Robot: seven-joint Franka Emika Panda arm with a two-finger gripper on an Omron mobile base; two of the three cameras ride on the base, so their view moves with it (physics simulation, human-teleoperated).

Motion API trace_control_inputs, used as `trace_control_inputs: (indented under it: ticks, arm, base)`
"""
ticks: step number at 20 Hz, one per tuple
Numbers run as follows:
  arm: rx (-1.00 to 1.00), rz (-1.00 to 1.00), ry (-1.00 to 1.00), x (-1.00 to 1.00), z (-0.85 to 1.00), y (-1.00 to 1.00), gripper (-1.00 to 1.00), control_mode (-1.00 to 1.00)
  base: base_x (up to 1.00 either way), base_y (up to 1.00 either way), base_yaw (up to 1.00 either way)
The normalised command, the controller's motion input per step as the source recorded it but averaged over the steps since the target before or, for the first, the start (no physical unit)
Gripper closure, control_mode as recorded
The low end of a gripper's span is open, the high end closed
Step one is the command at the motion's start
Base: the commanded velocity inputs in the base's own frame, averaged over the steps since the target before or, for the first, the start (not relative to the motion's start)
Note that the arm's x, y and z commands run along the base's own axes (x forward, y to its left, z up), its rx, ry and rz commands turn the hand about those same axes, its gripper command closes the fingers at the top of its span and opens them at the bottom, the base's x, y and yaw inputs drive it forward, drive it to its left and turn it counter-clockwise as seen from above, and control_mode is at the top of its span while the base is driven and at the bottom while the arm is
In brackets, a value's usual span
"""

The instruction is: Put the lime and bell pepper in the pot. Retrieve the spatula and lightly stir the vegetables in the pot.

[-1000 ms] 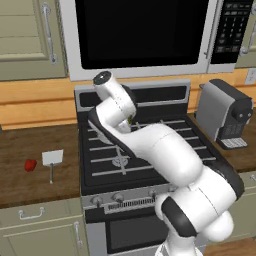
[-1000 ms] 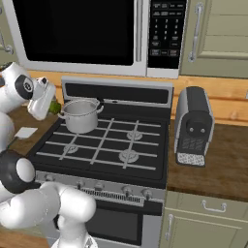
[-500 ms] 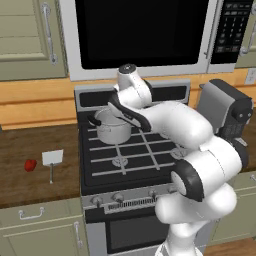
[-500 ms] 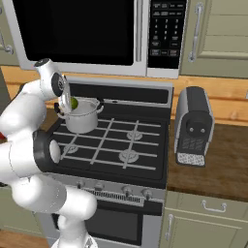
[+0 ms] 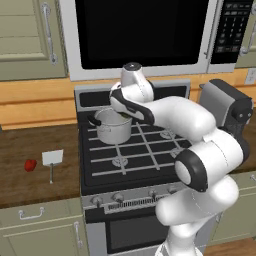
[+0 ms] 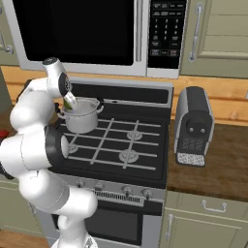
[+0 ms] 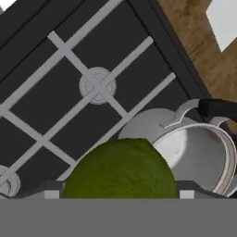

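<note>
Lime (image 7: 121, 169) sits clamped in your pincer (image 6: 71, 102) above the steel pot (image 5: 113, 126) on the stove's back-left burner, carried high to clear the rim; bell pepper (image 5: 30, 165) waits on the surface (image 5: 30, 145) beside the spatula (image 5: 52, 160).

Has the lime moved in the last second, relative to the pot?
Yes. The lime, carried in the hand, has travelled from left of the pot to over the pot's near-left rim, seen in the right base view; the pot itself stayed on its burner.
</note>
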Motion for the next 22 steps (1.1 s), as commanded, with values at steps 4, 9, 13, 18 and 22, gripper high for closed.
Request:
trace_control_inputs:
  ticks: [4,9,13,18,22]
  arm:
    - [-0.23,0.47,0.0,0.22,-0.32,0.0,1.0,-1.0]
    - [-0.19,0.4,-0.03,0.38,-0.16,0.02,1.0,-1.0]
    - [-0.13,0.34,-0.06,0.42,-0.17,0.05,1.0,-1.0]
    - [-0.07,0.22,-0.04,0.32,-0.26,0.15,1.0,-1.0]
    - [-0.03,0.05,0.0,0.45,-0.14,0.15,1.0,-1.0]
  base:
    - [0.0,0.0,0.0]
    - [0.0,0.0,0.0]
    - [0.0,0.0,0.0]
    - [0.0,0.0,0.0]
    - [0.0,0.0,0.0]
